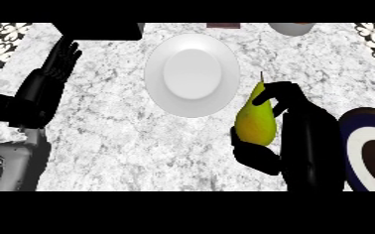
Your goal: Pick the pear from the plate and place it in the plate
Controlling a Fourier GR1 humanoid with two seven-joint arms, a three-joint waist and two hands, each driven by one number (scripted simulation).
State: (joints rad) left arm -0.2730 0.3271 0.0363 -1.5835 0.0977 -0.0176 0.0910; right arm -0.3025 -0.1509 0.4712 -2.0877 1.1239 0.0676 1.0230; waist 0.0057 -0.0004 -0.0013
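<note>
A yellow-green pear (256,121) with a thin stem is held upright above the counter, just right of a white plate (192,74). My right hand (304,129) is shut on the pear, thumb below it and fingers curled over its top. A dark blue plate (360,148) with a white ring lies at the right edge, partly hidden by that hand. My left hand (53,77) rests open at the left edge, fingers pointing up.
A black object (102,30) sits at the back left of the marble counter. A white bowl (291,28) and a dark item (223,25) show at the back edge. Patterned tiles appear in the top corners.
</note>
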